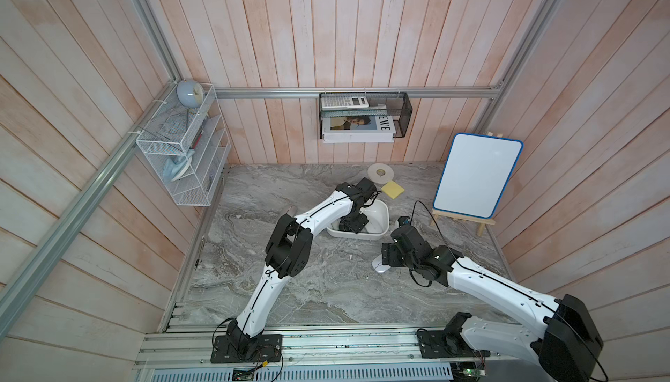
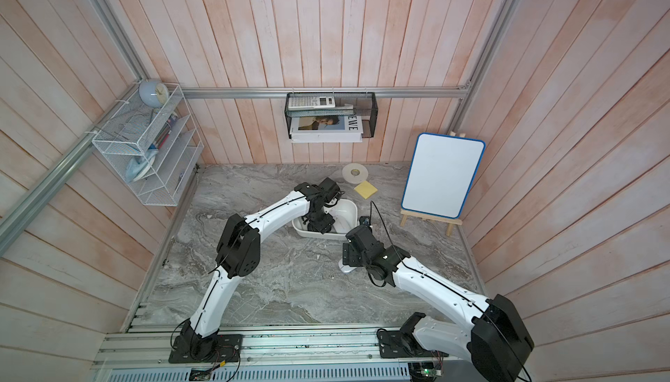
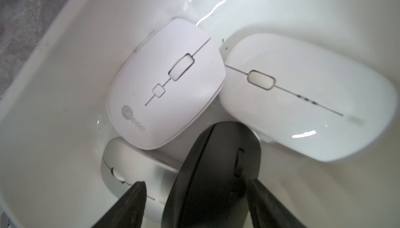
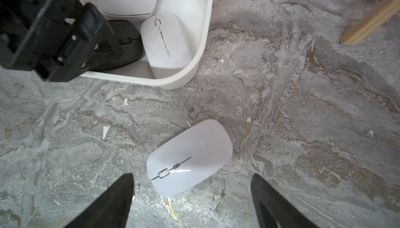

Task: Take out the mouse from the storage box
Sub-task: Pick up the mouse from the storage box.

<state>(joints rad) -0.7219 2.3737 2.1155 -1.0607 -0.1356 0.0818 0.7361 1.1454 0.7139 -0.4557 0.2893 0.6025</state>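
Left gripper (image 3: 195, 183), jaws apart, straddles the black mouse (image 3: 216, 151) in the storage box (image 3: 54, 75), beside the "Lecoo" mouse (image 3: 166, 81); right gripper (image 4: 192, 175) is spread wide.

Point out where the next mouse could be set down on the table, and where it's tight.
Widest bare marble: on the table between the left arm and the wire rack, and along the front between both arm bases. Crowded: around the storage box, hemmed by tape roll, sticky notes, easel, the right hand and the white mouse already out.
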